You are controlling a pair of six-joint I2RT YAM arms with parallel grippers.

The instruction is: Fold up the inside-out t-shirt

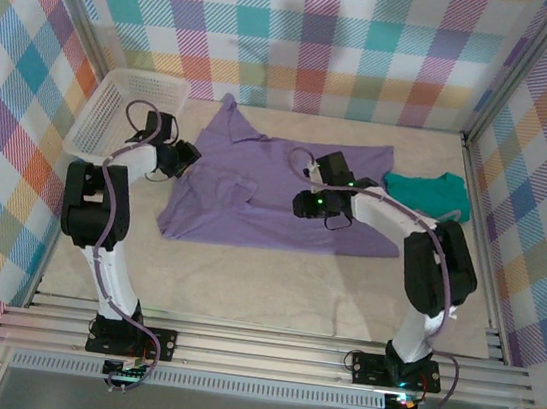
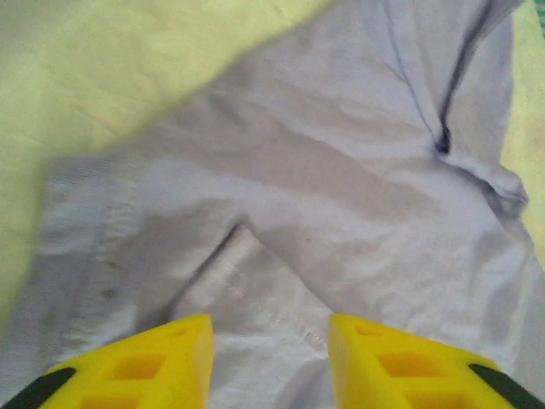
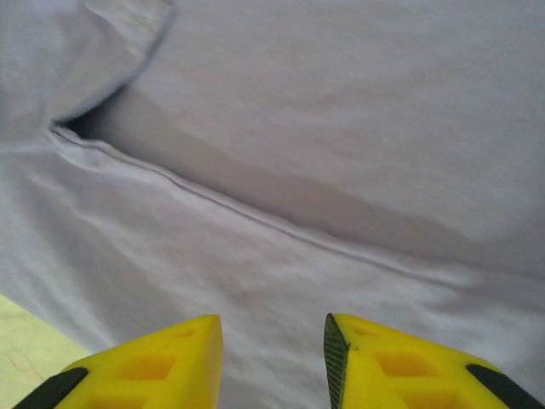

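Zero clean folds done by my read, so early stage.

- left gripper (image 2: 270, 345): spread, yellow fingers apart, nothing pinched. It hangs over the left edge of the t-shirt (image 1: 242, 216), by a stitched sleeve hem. Can't tell if the tips touch the cloth.
- right gripper (image 3: 272, 341): also spread, nothing between the fingers. It is over the shirt's mid body, with a raised seam line running across the frame just ahead of it.
- Shirt location: centre of the top view, mid-surface (image 1: 243, 286), between the two arms.
- Shirt state: mostly laid out but untidy. One loose flap is doubled over near the middle, and one part pokes toward the upper left of the frame. The lower edge is roughly straight.
- Exposed seams fit it being inside out.
- Left to do, as a judgement: flatten the loose flap, square the sleeves, then do all the real folds.
- teal garment (image 1: 426, 192): far right, just beside the shirt's right end. Can't tell if they touch. Not part of this job.
- white basket (image 1: 92, 130): far left, beyond the left gripper.

Writing: none readable. No brand, tag or print visible on the shirt in any view. The plaid walls carry no text.
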